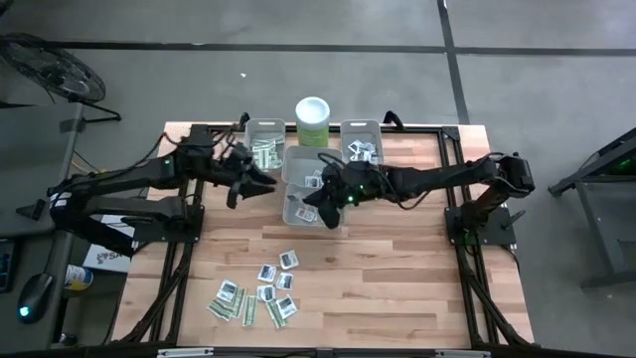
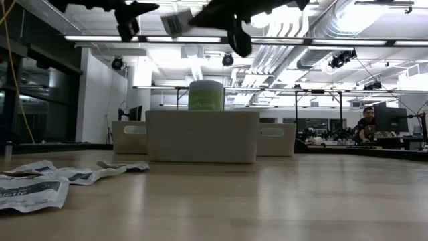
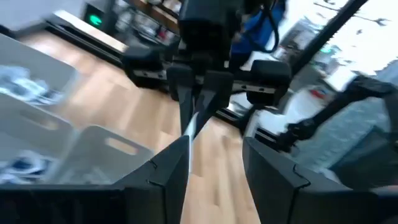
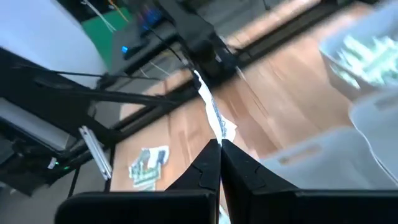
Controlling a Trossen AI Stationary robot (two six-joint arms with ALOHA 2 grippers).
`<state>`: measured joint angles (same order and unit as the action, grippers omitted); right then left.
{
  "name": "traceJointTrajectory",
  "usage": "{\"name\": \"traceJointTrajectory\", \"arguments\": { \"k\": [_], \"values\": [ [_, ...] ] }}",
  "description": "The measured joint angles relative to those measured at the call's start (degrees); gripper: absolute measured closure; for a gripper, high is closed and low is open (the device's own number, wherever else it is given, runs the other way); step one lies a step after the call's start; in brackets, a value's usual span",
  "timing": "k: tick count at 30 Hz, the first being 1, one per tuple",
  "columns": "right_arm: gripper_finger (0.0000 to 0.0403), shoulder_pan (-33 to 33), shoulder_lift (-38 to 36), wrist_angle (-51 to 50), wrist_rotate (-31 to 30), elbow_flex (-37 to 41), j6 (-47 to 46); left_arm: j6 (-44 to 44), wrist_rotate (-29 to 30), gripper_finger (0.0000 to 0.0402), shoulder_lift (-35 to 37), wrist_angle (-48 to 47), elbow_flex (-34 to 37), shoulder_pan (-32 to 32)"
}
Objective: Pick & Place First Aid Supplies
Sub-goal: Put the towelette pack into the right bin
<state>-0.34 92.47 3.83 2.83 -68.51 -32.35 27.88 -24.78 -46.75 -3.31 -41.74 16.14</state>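
My right gripper [image 4: 219, 144] is shut on a small white packet [image 4: 214, 121], held in the air over the middle grey bin [image 1: 301, 189]. My left gripper [image 3: 214, 146] stands open just to its left [image 1: 256, 181], facing it, with the packet [image 3: 194, 122] beyond its fingertips and nothing between them. More first aid supplies [image 1: 260, 293] lie flat on the table near its front left. Others lie in the far left bin [image 1: 264, 151] and the far right bin [image 1: 362, 149]. My right gripper pinches the packet by one end [image 4: 217, 138] between its two fingertips. The fingers come about level from the table's right. The packet sticks out past the fingertips, seen edge-on, lifted clear above the middle bin [image 2: 175, 23].
A pale green canister with a white lid [image 1: 313, 119] stands at the far edge behind the bins. Bare wood lies between the bins and the loose packets [image 2: 40, 181]. A person [image 2: 366, 124] sits far off in the room behind.
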Motion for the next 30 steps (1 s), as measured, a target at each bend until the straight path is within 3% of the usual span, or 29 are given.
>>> {"name": "traceJointTrajectory", "arguments": {
  "k": [7, 21, 30],
  "values": [
    [0.0403, -5.00, 0.00, -9.91, 4.09, 0.07, -2.77, -2.21, 7.03, 0.0259, 7.59, -7.01, 0.00, 0.00],
    [0.0403, -21.37, -6.43, -38.33, 1.94, 0.04, 4.12, -2.15, 8.05, 0.0259, 10.26, -10.33, 0.05, -0.02],
    [0.0403, -31.79, -6.26, -41.41, 1.78, 0.05, 6.57, -2.14, 8.65, 0.0259, 10.26, -10.87, 0.09, -0.02]
  ]
}}
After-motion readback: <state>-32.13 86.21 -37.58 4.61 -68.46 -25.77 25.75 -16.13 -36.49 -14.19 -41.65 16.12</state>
